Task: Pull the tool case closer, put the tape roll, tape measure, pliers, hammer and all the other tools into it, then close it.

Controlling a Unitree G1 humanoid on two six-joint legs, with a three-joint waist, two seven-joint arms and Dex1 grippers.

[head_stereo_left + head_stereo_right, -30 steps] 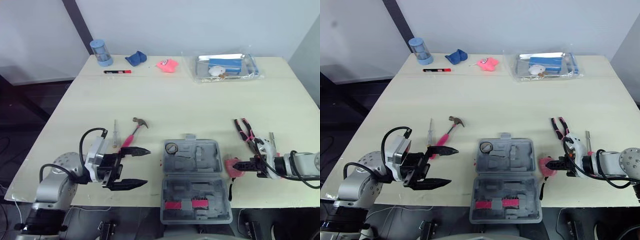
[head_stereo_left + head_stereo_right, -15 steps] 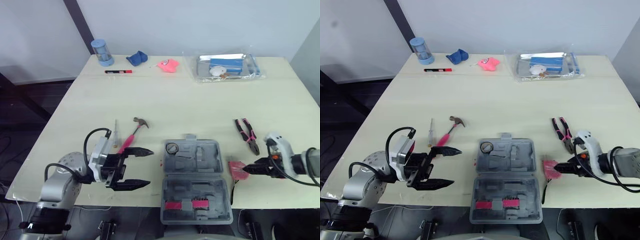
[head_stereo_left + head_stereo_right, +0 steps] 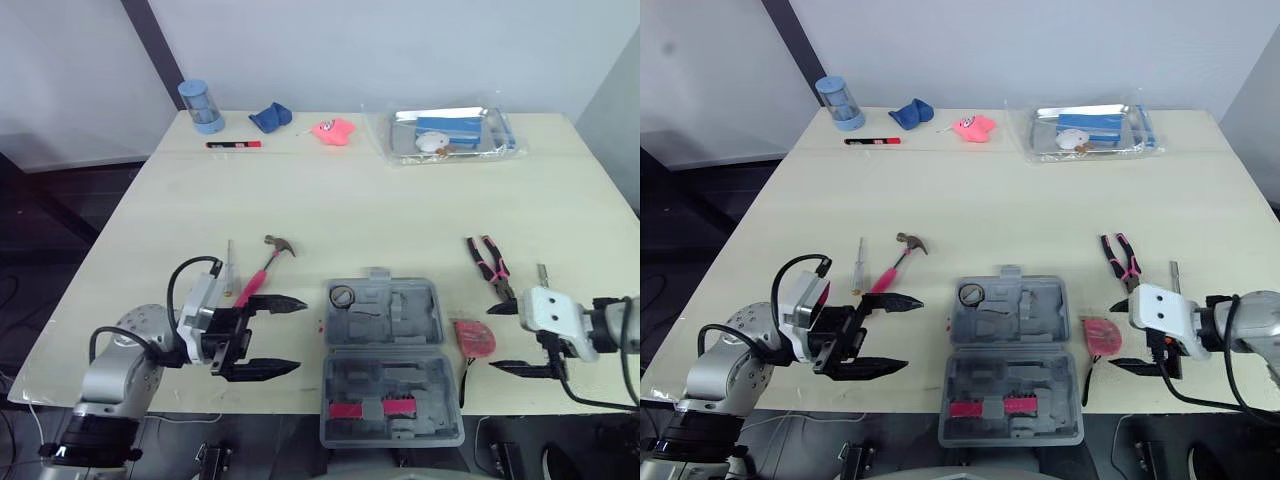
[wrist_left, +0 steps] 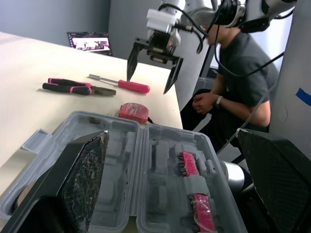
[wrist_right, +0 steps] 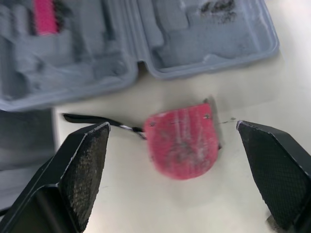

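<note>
The tape measure [image 3: 474, 337] lies just right of the open tool case [image 3: 412, 312], not held, before the right gripper [image 3: 510, 338], which is wide open. The left gripper [image 3: 297, 335], open too, is left of the case.

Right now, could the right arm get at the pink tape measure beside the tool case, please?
Probably yes. The right pincer is open, and the tape measure lies on the table just ahead of it, in line with the gap, beside the tool case, with nothing over it.

A robotics lab: person [image 4: 243, 68] in headset seated beside worktable [image 3: 330, 190], laptop [image 4: 90, 41] nearby.
</note>
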